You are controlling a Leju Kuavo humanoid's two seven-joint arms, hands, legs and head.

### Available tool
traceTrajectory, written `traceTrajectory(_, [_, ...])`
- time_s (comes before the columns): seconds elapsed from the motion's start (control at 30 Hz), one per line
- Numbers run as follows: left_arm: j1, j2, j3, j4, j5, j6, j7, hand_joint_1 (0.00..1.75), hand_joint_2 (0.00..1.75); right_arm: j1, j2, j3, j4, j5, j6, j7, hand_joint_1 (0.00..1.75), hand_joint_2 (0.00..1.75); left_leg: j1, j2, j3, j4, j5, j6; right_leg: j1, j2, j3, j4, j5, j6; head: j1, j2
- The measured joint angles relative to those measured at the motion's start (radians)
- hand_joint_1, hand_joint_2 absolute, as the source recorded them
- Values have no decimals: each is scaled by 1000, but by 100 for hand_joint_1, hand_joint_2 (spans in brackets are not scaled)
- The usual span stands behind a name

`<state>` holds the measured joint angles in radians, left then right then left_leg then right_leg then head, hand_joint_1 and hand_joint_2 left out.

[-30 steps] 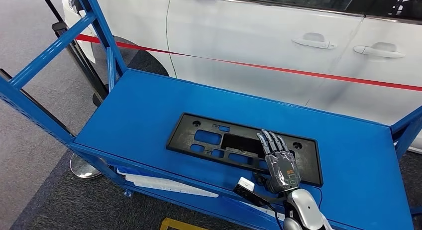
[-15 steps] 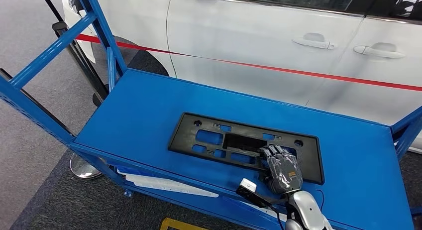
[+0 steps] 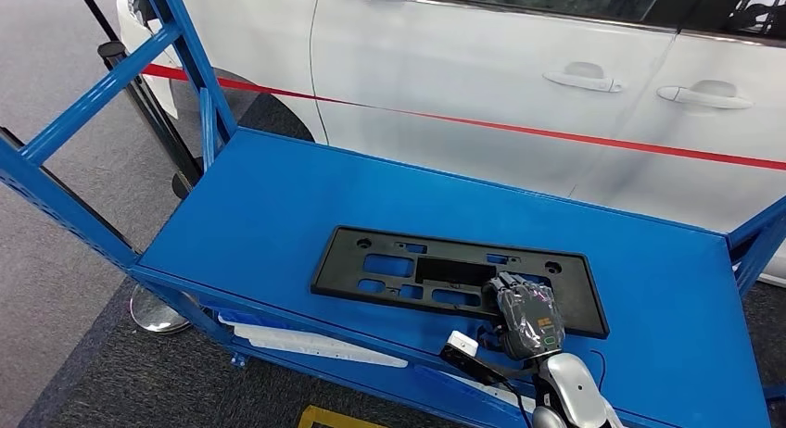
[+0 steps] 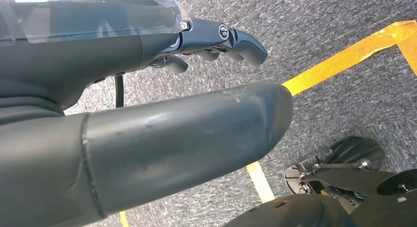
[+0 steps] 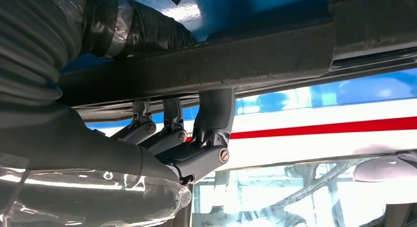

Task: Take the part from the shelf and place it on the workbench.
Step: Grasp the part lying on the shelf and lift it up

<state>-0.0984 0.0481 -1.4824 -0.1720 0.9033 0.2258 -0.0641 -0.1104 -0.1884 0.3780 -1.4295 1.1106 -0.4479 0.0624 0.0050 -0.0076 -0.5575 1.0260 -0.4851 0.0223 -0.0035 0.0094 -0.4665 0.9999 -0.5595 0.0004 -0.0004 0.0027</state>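
A flat black plastic part (image 3: pixel 408 270) with several cut-outs lies on the blue shelf (image 3: pixel 278 206), its near right edge lifted slightly. My right hand (image 3: pixel 526 315) grips that near edge, fingers curled over the top. In the right wrist view the part (image 5: pixel 275 50) crosses the picture, my right hand (image 5: pixel 162 143) grips it, and the fingers (image 5: pixel 211 119) hook over its rim. My left hand (image 4: pixel 147 109) hangs over grey carpet, its fingers lightly curled and holding nothing.
A white car (image 3: pixel 519 85) behind a red barrier belt stands just behind the shelf. Blue uprights (image 3: pixel 185 48) frame the shelf's left side and a blue post (image 3: pixel 755 243) its right. A white strip (image 3: pixel 315 346) lies on the lower level. Yellow floor tape (image 4: pixel 344 55) crosses the carpet.
My right hand went from lying flat and outstretched on the part to curling around its near edge. The part has tilted and shifted slightly toward me.
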Motion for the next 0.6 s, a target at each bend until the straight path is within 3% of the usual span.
traceTrajectory(0.6, [0, 0, 0, 0, 4, -2, -9, 0, 0, 1, 0, 1, -12, -1, 20, 0, 175, 175, 0, 0, 0, 0, 0, 0, 0, 0, 0, 0, 0, 0, 0, 0])
